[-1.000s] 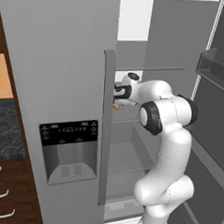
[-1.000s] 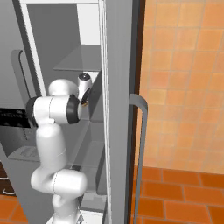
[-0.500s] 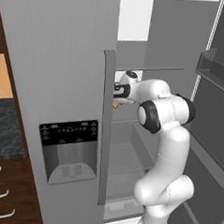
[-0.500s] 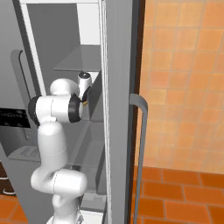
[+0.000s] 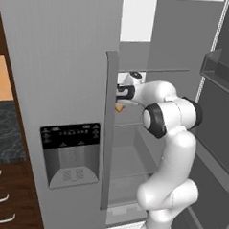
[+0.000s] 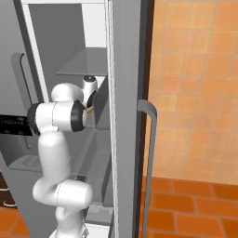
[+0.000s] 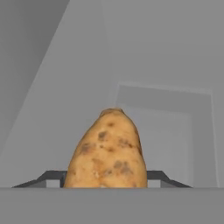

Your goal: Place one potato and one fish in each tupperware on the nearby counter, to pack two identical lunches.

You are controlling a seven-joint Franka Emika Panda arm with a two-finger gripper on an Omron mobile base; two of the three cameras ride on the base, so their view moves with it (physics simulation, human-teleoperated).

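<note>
The potato point(image 7: 109, 151) was a tan-orange oval lump, freckled with darker brown spots and narrowing to a blunt tip at its far end. In the hand view it sat square between the two dark fingertips point(image 7: 52, 176), one showing on each side of its wide end, right against its flanks. Whether the pads were truly pressing on it or just beside it could not be told, so the claw's grip stayed uncertain; its jaws stood about a potato's width apart. From the left base view a small orange sliver of the potato point(image 5: 119, 107) peeked out just below the gripper point(image 5: 120, 94), behind the edge of the closed fridge door point(image 5: 65, 84).

The arm point(image 5: 170, 139) reached into the open side of a grey fridge point(image 5: 158, 52), at the level just under a grey shelf point(image 5: 153, 69). In the hand view, plain grey inner walls lay behind the potato. The closed door carried a dark dispenser panel point(image 5: 71, 152) and a long vertical handle point(image 5: 107, 130). To the left lay a strip of dark marbled counter point(image 5: 5, 133) over brown drawers point(image 5: 1, 196). The right base view showed the other door swung open edge-on point(image 6: 128, 116), an orange tiled wall point(image 6: 195, 83) and a red-orange tiled floor point(image 6: 195, 204).
</note>
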